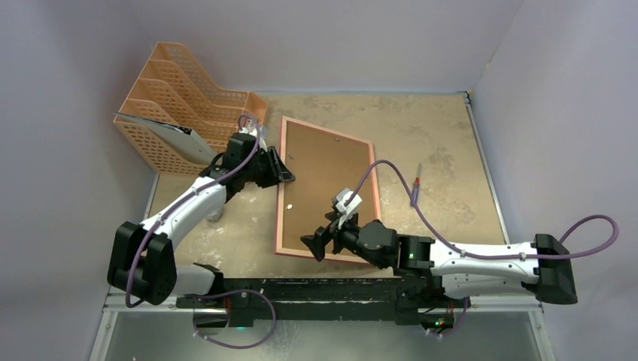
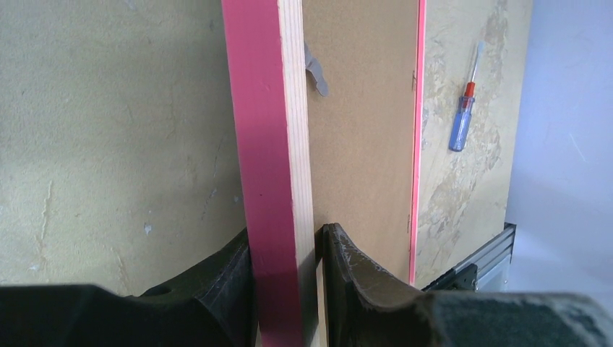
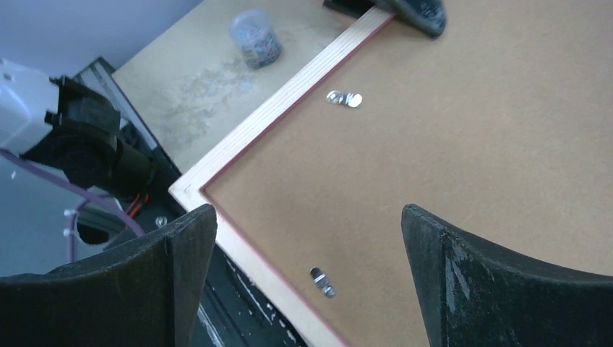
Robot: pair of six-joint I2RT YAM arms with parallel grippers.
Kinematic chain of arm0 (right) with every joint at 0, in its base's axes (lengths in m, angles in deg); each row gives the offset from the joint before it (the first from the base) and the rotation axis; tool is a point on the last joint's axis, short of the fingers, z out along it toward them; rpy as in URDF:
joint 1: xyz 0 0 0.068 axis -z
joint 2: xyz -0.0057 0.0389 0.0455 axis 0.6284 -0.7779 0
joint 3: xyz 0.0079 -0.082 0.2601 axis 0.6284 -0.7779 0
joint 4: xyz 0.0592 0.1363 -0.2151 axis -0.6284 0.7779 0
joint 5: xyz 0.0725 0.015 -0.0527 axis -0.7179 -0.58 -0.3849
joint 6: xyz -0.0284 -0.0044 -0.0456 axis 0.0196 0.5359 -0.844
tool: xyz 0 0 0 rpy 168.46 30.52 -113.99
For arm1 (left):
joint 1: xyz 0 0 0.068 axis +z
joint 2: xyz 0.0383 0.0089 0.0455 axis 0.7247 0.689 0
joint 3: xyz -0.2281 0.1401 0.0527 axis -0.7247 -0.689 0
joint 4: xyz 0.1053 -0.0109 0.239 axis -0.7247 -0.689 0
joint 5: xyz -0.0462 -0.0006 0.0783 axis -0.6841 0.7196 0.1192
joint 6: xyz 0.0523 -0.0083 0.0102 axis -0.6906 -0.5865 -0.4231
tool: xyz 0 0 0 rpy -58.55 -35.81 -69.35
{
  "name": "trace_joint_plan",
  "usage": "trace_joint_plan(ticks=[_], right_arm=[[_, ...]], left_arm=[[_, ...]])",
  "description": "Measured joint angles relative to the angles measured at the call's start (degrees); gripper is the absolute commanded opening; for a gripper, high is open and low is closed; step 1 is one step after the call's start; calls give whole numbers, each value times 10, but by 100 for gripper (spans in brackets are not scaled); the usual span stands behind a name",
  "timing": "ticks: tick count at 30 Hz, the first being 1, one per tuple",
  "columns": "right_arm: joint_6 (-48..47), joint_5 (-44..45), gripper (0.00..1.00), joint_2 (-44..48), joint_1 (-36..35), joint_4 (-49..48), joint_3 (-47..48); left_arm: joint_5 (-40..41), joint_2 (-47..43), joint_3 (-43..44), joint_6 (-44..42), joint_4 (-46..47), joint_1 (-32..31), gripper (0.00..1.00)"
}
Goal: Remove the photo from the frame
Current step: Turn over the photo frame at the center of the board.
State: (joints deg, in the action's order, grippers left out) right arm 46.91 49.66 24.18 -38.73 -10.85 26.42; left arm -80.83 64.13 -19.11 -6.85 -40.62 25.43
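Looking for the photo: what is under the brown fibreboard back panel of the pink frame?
Only the brown fibreboard panel shows, filling the pink frame, with metal clips on it. Anything underneath is covered.

No text, label, brand, number or sign can be read in any view. The brown back of the frame (image 1: 323,180) looks plain, the screwdriver (image 2: 460,126) shows no legible print on its handle, and the small jar (image 3: 254,37) is too blurred to tell
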Motion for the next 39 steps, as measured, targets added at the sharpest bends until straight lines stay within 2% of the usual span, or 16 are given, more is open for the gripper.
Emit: trace_joint_plan(ticks=[9, 18, 25, 31, 39], right_arm=[[-76, 34, 99, 13, -91, -55, -33], [-104, 130, 99, -75, -217, -48, -18], [-92, 200, 99, -80, -249, -34, -16], [-68, 225, 99, -79, -260, -6, -11], [-36, 225, 99, 7, -262, 12, -12]], left_arm=[[16, 21, 35, 0, -19, 0, 0], [20, 32, 54, 0, -32, 0, 0], [27, 33, 67, -1, -49, 0, 0], [29, 33, 68, -1, -54, 0, 0], [37, 33, 75, -2, -70, -1, 0]])
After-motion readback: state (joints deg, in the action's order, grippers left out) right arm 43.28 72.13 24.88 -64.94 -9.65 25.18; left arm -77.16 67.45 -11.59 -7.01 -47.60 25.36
